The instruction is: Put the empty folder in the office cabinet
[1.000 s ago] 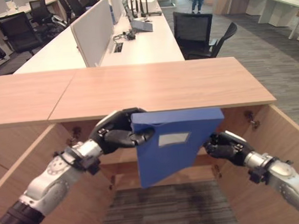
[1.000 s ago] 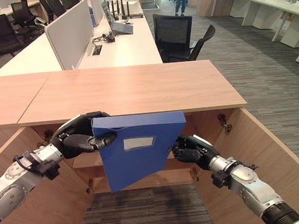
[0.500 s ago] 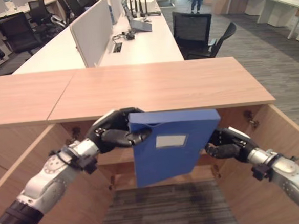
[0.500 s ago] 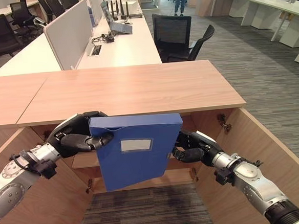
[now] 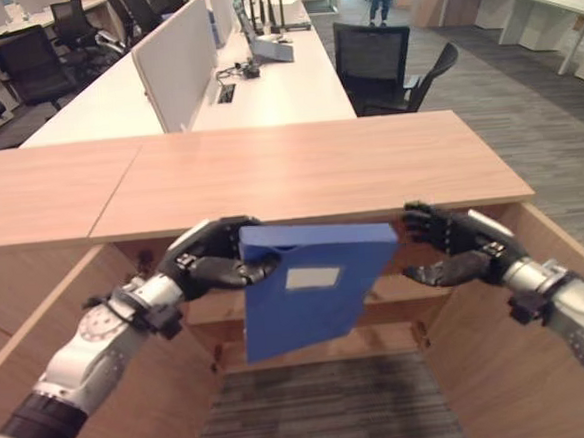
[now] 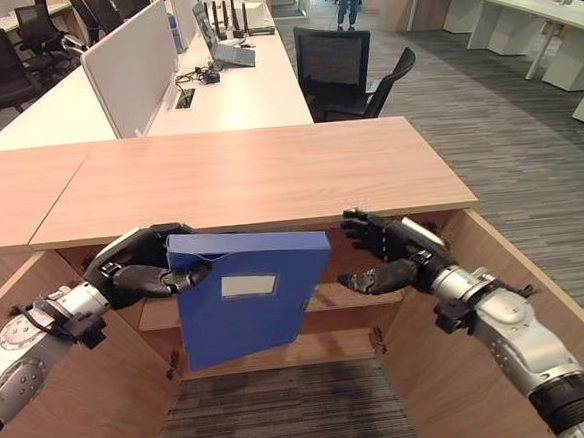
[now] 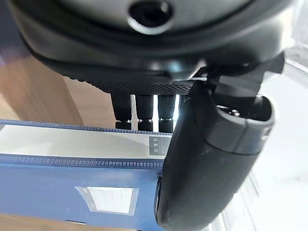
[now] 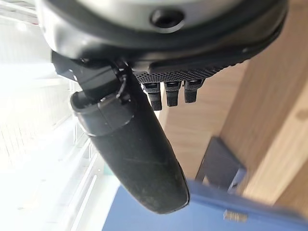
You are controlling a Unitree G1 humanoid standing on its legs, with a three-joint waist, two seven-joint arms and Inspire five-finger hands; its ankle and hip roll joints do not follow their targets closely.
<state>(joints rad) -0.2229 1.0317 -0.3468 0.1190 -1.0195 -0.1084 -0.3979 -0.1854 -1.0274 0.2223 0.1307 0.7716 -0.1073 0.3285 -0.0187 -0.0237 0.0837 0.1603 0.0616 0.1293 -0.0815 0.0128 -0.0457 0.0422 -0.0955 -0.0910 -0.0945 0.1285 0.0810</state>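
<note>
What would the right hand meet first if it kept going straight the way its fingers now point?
Probably the blue folder. The right hand is open beside the folder's right edge, fingers aimed leftward toward it across a small gap, while the left hand grips the other side. Depth is unclear; it might pass behind into the cabinet.

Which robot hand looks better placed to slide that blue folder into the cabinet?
The left robot hand: its fingers and thumb already clamp the blue folder before the open cabinet. The right robot hand is open and apart from it.
</note>
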